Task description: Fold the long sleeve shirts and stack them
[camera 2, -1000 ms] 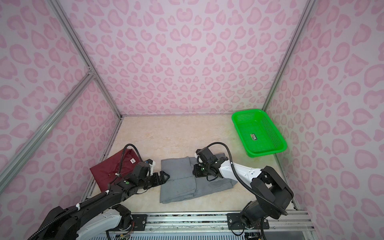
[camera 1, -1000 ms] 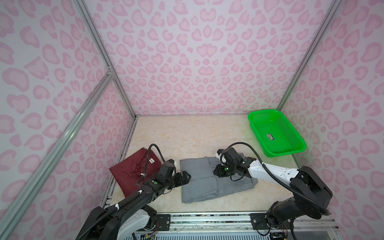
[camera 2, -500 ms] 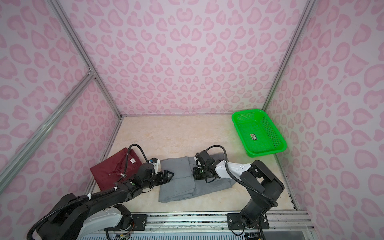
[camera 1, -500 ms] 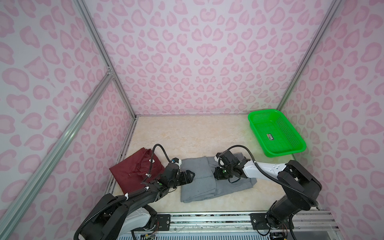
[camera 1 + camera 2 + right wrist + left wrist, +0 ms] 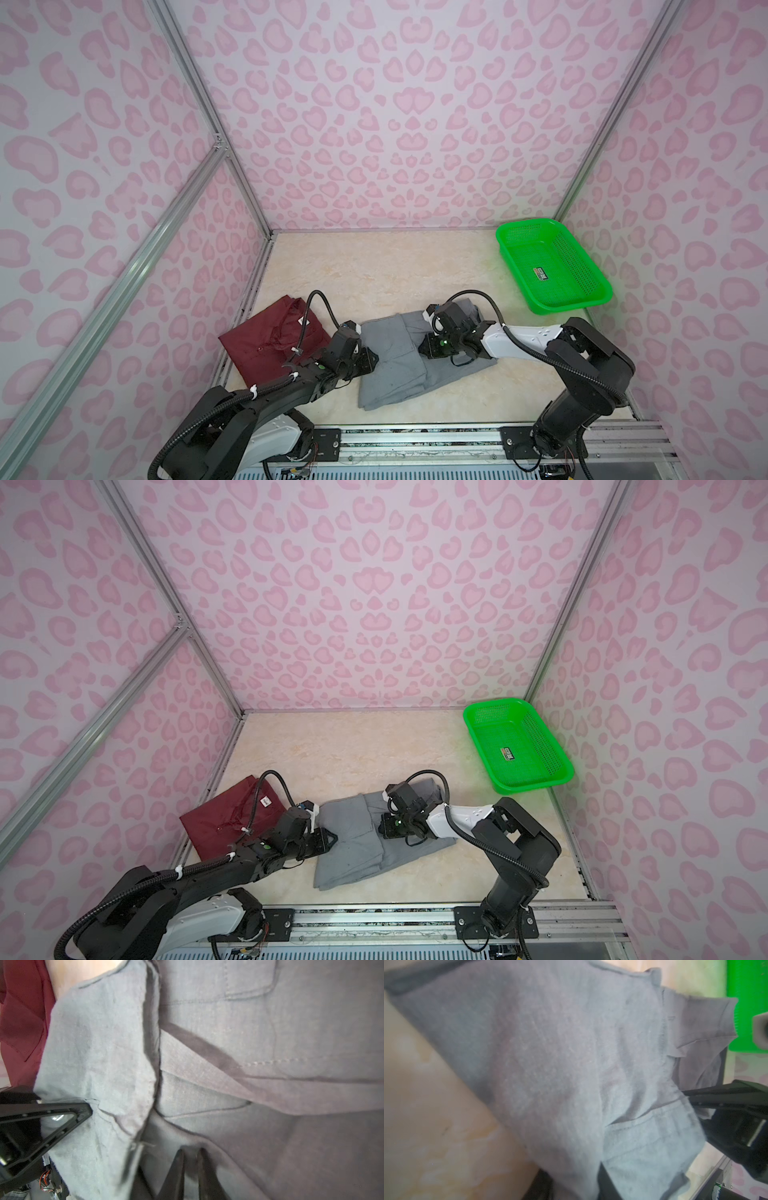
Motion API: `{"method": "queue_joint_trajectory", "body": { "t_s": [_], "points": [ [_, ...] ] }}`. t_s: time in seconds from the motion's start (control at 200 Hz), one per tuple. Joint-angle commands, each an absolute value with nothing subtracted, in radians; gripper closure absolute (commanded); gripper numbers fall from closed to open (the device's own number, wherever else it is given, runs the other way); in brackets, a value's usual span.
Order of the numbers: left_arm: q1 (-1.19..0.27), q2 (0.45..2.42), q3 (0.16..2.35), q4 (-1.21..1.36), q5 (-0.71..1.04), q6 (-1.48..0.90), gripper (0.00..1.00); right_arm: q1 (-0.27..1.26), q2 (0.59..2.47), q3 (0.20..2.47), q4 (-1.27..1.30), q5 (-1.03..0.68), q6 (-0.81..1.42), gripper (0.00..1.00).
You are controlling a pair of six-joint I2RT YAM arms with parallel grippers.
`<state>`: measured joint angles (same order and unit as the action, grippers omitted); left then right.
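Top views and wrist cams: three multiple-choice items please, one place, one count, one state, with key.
1. Where is the bright green perforated plastic basket?
A) far right corner
B) near left corner
C) centre
2. How many cloth shirts are in view?
A) one
B) two
C) three
3. The right claw is:
A) open above the basket
B) shut on nothing
C) part open on the plain grey cloth shirt
Key:
1A, it sits far back on the right in both top views.
2B, the grey one plus a dark maroon cloth shirt.
3C, right wrist view shows its fingers still a little apart on the grey fabric.
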<state>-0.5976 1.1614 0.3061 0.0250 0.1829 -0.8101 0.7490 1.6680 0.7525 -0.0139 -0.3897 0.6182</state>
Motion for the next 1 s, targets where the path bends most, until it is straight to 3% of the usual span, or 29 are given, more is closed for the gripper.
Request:
{"method": "queue_joint_trajectory", "body": {
  "t_s": [0.0,0.155,0.22,0.556,0.996],
  "points": [
    [-0.599,1.143,0.336,-0.184,0.149,-0.793,0.86,0.758,1.686,0.74,-0.106,-0.365,0.631,0.83],
    [-0.6,1.099,0.41,-0.296,0.124,-0.757,0.89,0.776,1.697,0.746,-0.094,-0.367,0.644,0.84],
    [-0.599,1.089,0.447,-0.354,0.11,-0.745,0.96,0.792,1.705,0.753,-0.089,-0.366,0.649,0.84],
    [-0.6,1.067,0.664,-0.68,0.018,-0.702,0.96,0.855,1.753,0.794,-0.057,-0.369,0.68,0.84],
    [-0.608,1.263,0.961,-0.986,-0.057,-0.608,0.96,0.935,1.864,0.874,0.01,-0.357,0.76,0.84]
  ]
}}
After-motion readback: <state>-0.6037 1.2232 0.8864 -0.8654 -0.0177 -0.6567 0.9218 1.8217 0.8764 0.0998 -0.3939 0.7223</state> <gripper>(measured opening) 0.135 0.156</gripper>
